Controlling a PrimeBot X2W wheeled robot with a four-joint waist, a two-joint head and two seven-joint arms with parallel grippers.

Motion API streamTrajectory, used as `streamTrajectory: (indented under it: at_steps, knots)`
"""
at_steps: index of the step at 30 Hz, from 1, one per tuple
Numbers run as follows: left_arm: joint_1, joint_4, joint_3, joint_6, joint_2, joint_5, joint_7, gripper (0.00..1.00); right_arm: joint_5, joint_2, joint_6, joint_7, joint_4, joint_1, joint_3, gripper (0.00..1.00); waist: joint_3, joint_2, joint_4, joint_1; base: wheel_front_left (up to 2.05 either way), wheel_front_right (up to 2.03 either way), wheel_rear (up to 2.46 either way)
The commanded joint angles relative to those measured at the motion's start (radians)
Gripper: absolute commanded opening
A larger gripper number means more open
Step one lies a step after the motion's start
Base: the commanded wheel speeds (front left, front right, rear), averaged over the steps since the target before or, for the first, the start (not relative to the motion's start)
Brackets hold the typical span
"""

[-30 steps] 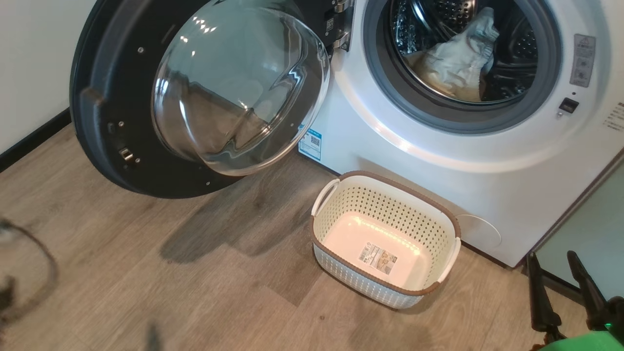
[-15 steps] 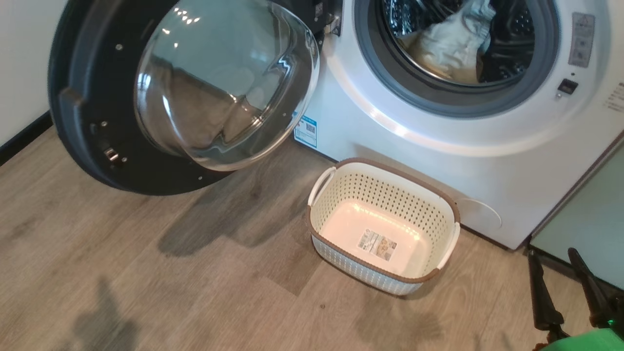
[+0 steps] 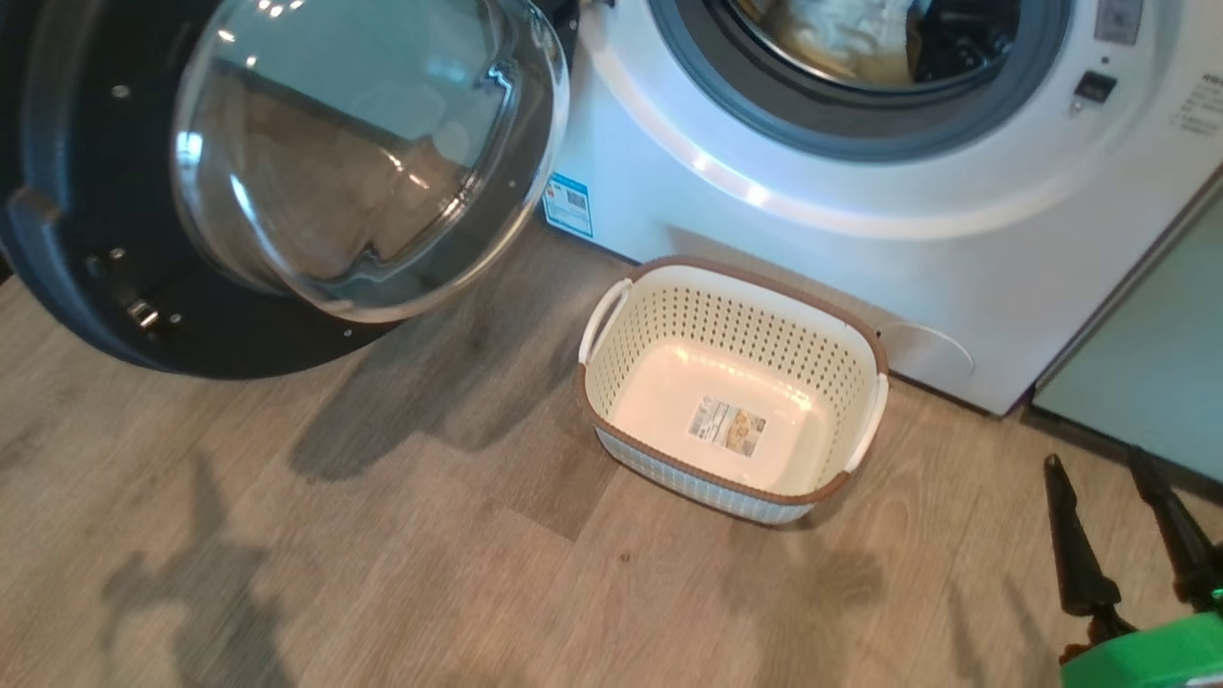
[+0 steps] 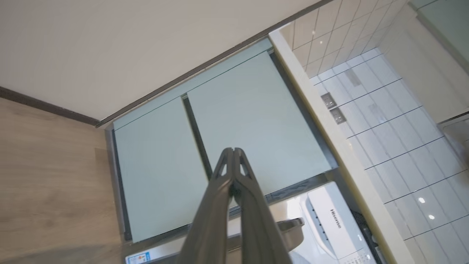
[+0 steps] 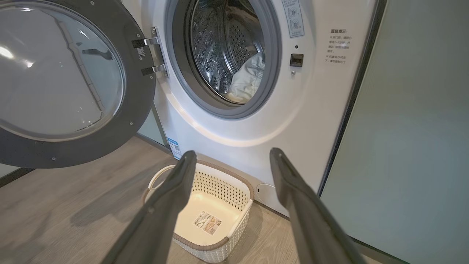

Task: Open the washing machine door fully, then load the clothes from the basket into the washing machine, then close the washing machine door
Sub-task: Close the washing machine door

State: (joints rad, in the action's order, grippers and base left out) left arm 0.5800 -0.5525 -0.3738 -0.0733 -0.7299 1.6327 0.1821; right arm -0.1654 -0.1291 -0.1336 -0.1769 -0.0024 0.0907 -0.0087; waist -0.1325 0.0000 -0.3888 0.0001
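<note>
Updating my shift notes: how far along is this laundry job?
Done: the washing machine door stands wide open, the basket is empty, and the clothes lie inside the washing machine. In hand: nothing; the right hand hovers open beside the basket, and the left hand is shut on nothing. Left: closing the door.

The wooden floor is occupied by the cream basket, which is set just before the washing machine.
</note>
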Motion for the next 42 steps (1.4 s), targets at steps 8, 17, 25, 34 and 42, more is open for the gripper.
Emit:
streamTrajectory:
  at_steps: [8,17,25,34,42]
  knots:
    - [0.077,-0.064,0.042,-0.044,-0.055,0.004,0.086,0.0,0.009,-0.051,0.003,0.025,-0.072,-0.055,0.009,1.0,-0.055,0.0,0.027,-0.0001,0.0,0.0,0.0]
    - [0.097,-0.087,0.089,-0.053,-0.018,0.022,0.176,0.0,0.009,-0.064,0.003,0.044,-0.092,-0.067,0.01,1.0,-0.078,0.0,0.035,-0.0001,0.0,0.0,0.0]
    - [0.106,-0.104,0.099,-0.055,-0.006,0.037,0.223,0.0,0.009,-0.066,0.003,0.045,-0.096,-0.072,0.007,1.0,-0.09,0.0,0.04,-0.0001,0.0,0.0,0.0]
    - [0.106,-0.119,0.107,-0.056,0.006,0.037,0.249,0.0,0.008,-0.068,0.003,0.046,-0.094,-0.079,0.012,1.0,-0.093,0.0,0.044,-0.0001,0.0,0.0,0.0]
    - [0.106,-0.124,0.1,-0.057,0.014,0.061,0.295,0.0,0.01,-0.068,0.003,0.047,-0.091,-0.077,0.01,1.0,-0.086,0.0,0.047,-0.0001,0.0,0.0,0.0]
